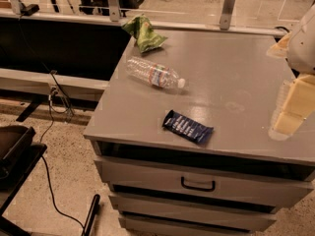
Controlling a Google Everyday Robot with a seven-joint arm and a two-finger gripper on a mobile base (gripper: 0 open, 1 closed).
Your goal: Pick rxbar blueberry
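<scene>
"Currently, any hazards?"
"Noted: my end effector (290, 112) hangs at the tabletop's (231, 68) right edge; its fingers are apart. The rxbar blueberry (188, 127) lies flat near the front edge. A glancing descent could push it off."

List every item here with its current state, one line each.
rxbar blueberry: lying flat near the front edge of the cabinet, not grasped.
water bottle: on its side, capped.
green snack bag: crumpled, back left corner.
top drawer: shut.
gripper: at the right edge over the cabinet top, apart from the bar.
</scene>
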